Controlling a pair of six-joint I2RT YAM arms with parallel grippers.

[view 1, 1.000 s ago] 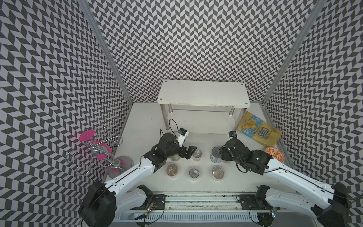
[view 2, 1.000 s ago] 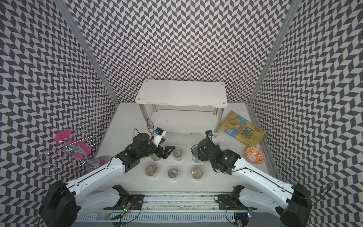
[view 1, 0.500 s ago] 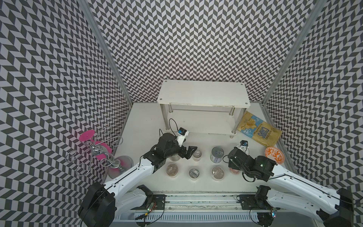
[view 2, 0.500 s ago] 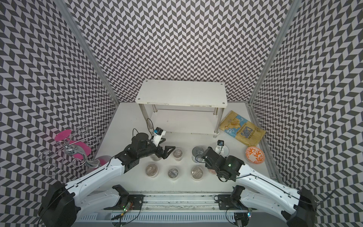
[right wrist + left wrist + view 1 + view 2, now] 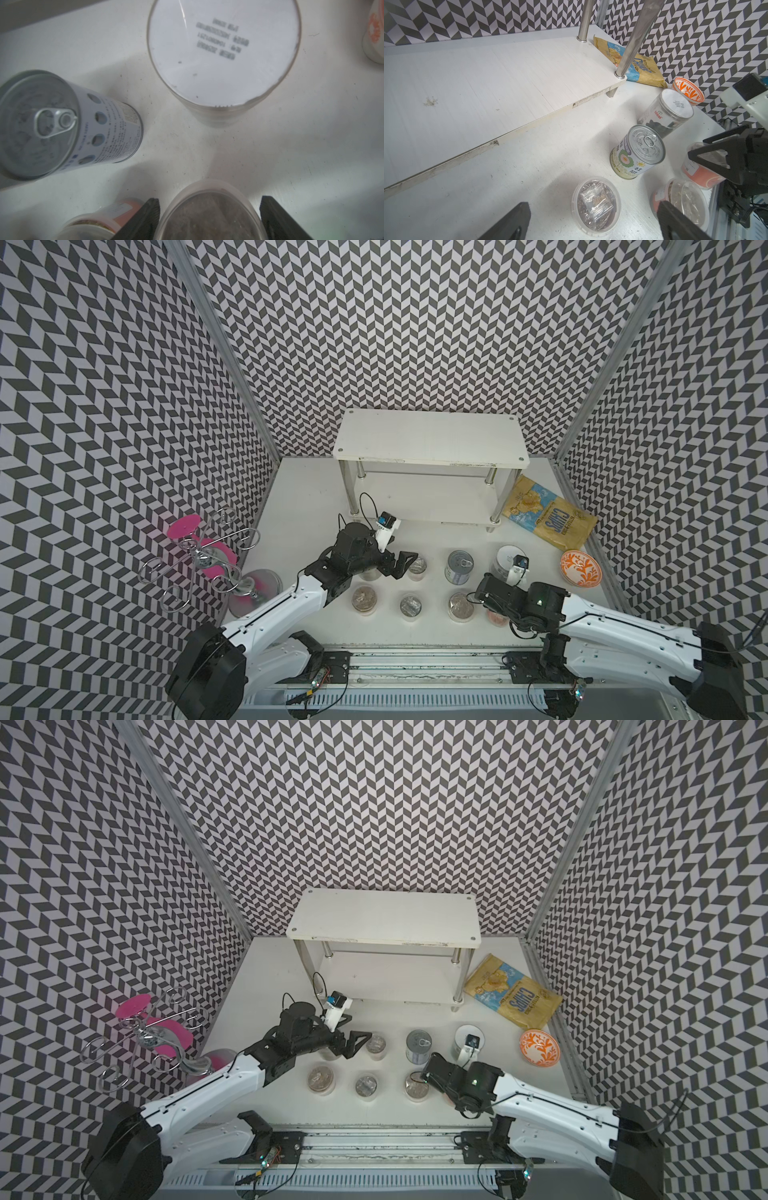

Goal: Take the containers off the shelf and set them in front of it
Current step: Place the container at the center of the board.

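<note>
The white two-level shelf on shiny legs (image 5: 428,435) stood bare. The pull-tab tin can (image 5: 460,568), a clear white-lidded jar (image 5: 508,560) and the small clear film-topped cups (image 5: 410,605) all sat in front of it, so the job looked done. The left gripper (image 5: 593,205) gaped wide and held nothing; the right gripper (image 5: 209,199) was still closed around one cup (image 5: 207,220).
</note>
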